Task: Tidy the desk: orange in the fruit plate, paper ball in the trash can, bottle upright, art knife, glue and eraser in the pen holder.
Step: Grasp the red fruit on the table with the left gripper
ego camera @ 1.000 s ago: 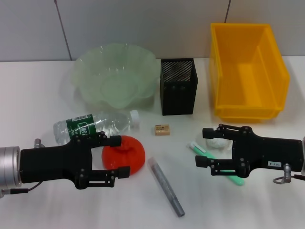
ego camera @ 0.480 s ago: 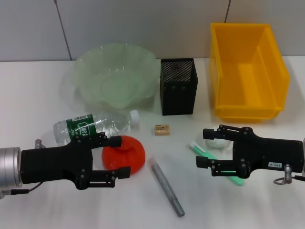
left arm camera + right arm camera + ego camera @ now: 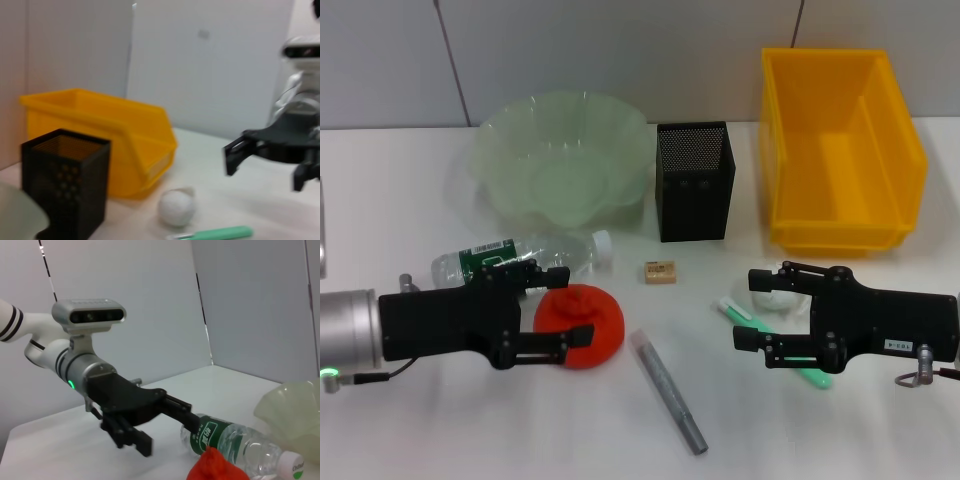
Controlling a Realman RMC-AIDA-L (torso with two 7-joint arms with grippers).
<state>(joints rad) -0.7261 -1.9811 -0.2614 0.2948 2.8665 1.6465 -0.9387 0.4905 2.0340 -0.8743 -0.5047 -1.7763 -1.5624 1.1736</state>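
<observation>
The left gripper (image 3: 565, 305) is held low over the front left part of the desk (image 3: 400, 200), its jaws spread wide above the orange (image 3: 582, 322); contact between fingers and fruit cannot be made out. The bottle (image 3: 520, 258) is seen lying on its side just behind the gripper, its white cap pointing toward the desk's middle, so that the gripper's upper finger is crowded by it. The fruit plate (image 3: 560, 155) is set farther back, toward the rear edge, with nothing between it and the bottle.

The right gripper (image 3: 752, 308) is held over the front right part of the desk, jaws wide and nothing gripped. Beneath and behind its fingers the paper ball (image 3: 767, 298) is partly hidden, and a green art knife (image 3: 748, 315) is crossed by the lower finger. In the left wrist view the ball (image 3: 176, 208) is shown resting just in front of the trash can (image 3: 100, 135).

The pen holder (image 3: 693, 180) is placed upright near the middle of the rear edge, between the plate and the trash can (image 3: 840, 150) at the rear right corner. The eraser (image 3: 659, 272) lies just in front of the pen holder, and a grey glue stick (image 3: 667, 391) lies slantwise toward the front edge, between the two grippers.
</observation>
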